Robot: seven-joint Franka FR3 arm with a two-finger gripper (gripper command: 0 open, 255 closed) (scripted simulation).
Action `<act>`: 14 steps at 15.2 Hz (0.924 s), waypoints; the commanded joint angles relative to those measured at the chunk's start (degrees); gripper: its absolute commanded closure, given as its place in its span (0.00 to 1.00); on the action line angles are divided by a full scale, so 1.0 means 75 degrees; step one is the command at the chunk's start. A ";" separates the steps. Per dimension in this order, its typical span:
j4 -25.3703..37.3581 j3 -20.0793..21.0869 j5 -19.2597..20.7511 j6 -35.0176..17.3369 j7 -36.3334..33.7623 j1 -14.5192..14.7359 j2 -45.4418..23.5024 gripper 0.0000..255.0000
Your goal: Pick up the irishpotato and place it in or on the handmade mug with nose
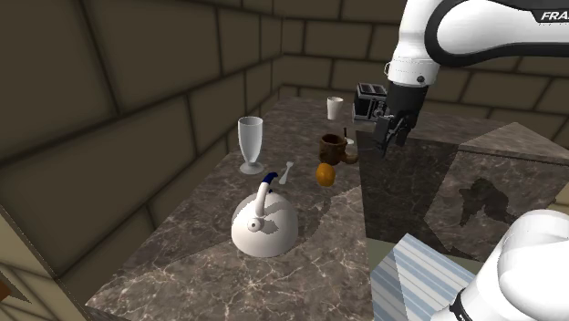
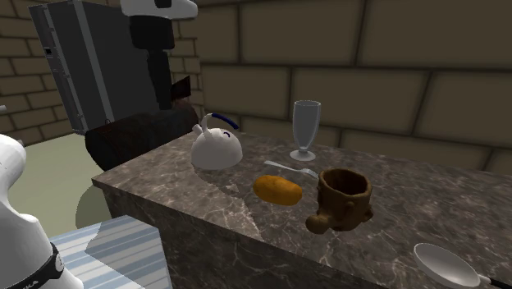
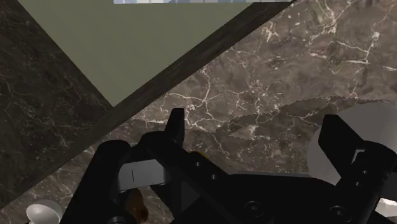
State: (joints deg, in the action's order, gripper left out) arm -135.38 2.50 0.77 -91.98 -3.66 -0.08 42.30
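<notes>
Marble counter (image 1: 182, 264): kettle (image 1: 262, 228), glass (image 1: 250, 141), potato (image 1: 325, 173), nosed mug (image 2: 345, 197), spoon (image 2: 289, 169), white cup (image 1: 336, 108).

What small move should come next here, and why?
Probably lower the gripper toward the orange potato: the jaws stand open and empty, above and to the shoulder view's right of it, while it lies on the counter beside the brown mug.

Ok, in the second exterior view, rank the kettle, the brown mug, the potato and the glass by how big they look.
1. Brown mug, though it is nearest the camera.
2. White kettle.
3. Glass: about as tall as the kettle but narrower, so a close call.
4. Potato, the smallest.
</notes>
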 commanded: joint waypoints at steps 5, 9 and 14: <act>0.0452 0.0667 0.0178 -0.0471 -0.1279 -0.0299 -0.1351 0.00; 0.1126 0.1207 0.0549 -0.0733 -0.2601 -0.0608 -0.2812 0.00; 0.2252 0.1611 0.1230 -0.0715 -0.4260 -0.0881 -0.4728 0.00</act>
State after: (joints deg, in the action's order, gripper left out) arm -120.12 14.15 8.81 -97.26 -32.92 -6.27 9.87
